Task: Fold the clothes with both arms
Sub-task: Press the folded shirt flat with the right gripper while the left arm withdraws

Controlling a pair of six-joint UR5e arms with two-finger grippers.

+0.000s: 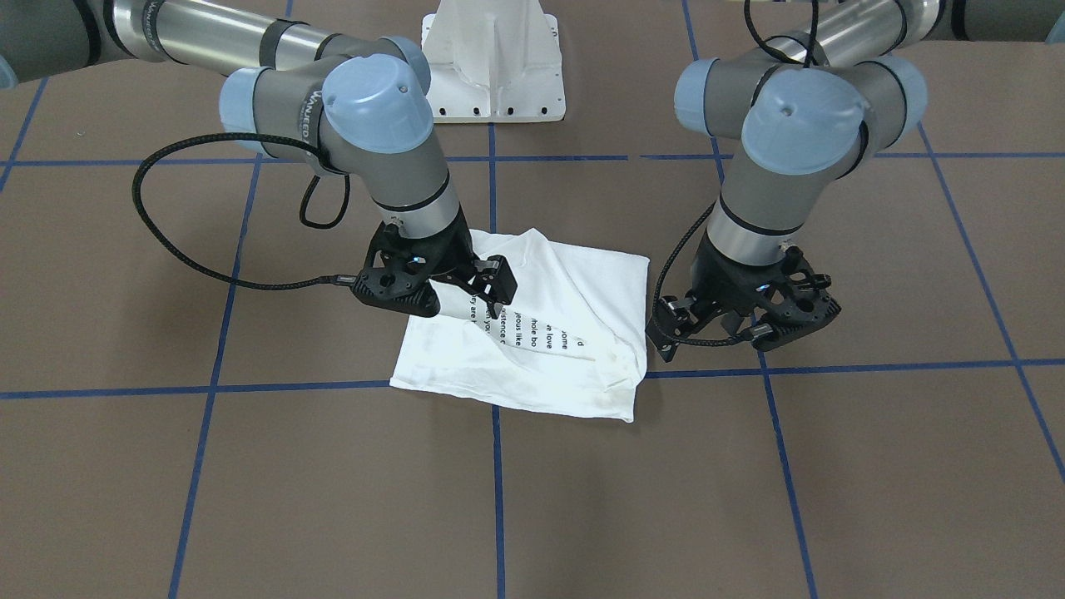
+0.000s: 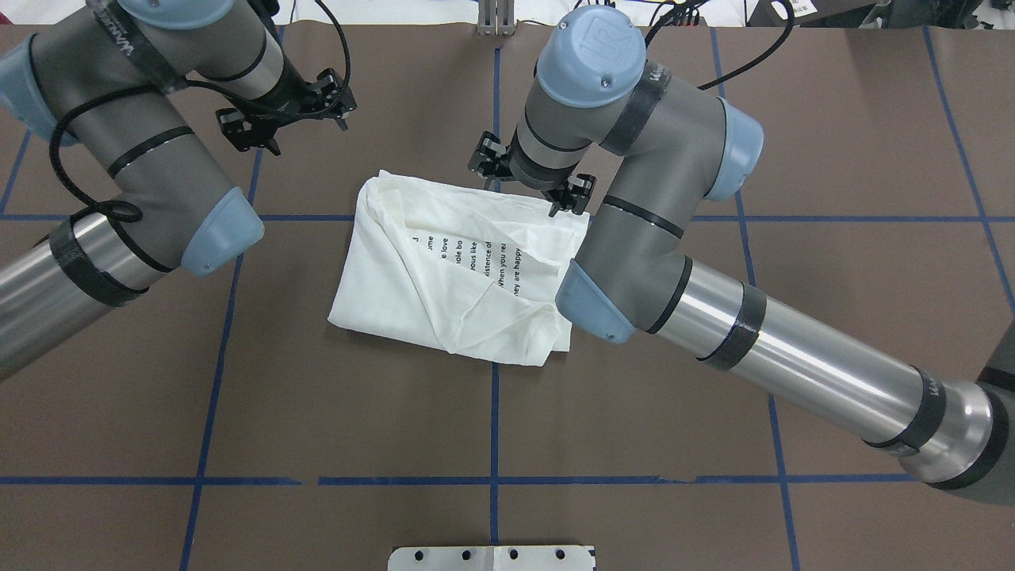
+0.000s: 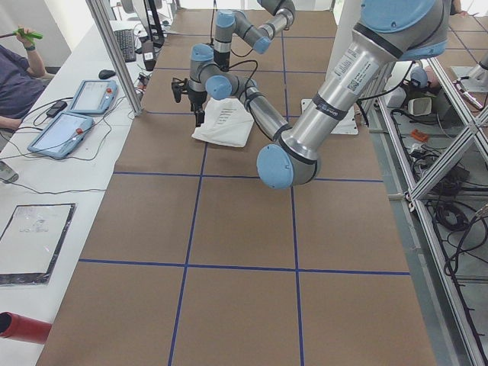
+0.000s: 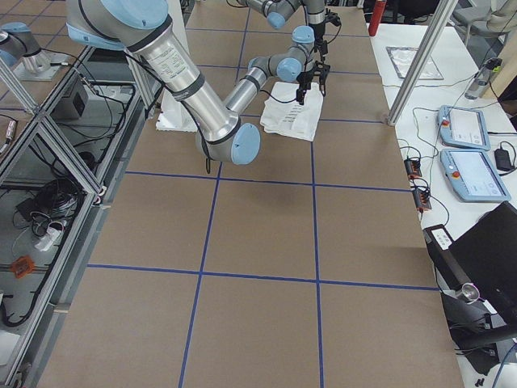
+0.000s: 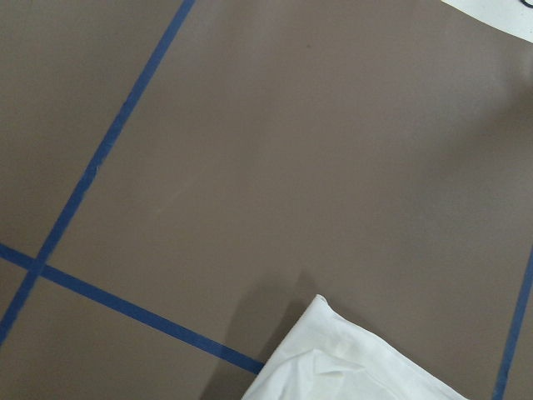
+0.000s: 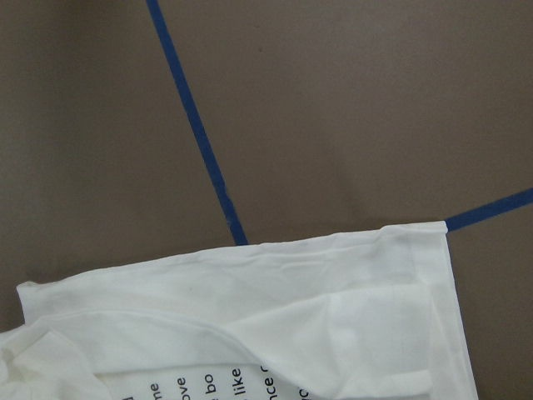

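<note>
**A:** How far along is the fold?

**B:** Well along, I'd judge. The shirt (image 2: pixel 444 305) lies mid-bench as a compact, roughly four-sided packet with no sleeve trailing out. It sits across a blue tape line (image 2: pixel 493 412) on the brown bench (image 2: pixel 238 396). The print (image 2: pixel 468 258) faces up, partly covered by a diagonal flap.

**A:** So what's left?

**B:** Tidying, or perhaps one more fold in half. The packet sits askew to the bench edges. Its corner toward the operators' edge and the left end is rumpled (the layers bunch there rather than lie flat).

**A:** And the grippers?

**B:** The right gripper (image 1: pixel 497 291) hangs over the half of the shirt nearer the bench's right end. Its wrist view shows the cloth flat, with nothing lifted or pinched, so I take it to hold nothing. The fingertips are well clear of the fabric, and the jaws stand wide open.

**A:** The left one?

**B:** The left gripper (image 1: pixel 666 331) is off the cloth, beside the shirt's corner toward the left end and the operators' edge. Its wrist view shows bare bench with only that corner of the shirt at the bottom. It has hold of nothing, and again the jaws stand wide open.

**A:** So neither has a grip.

**B:** None that shows. Any further fold would need a fresh grasp.
</note>
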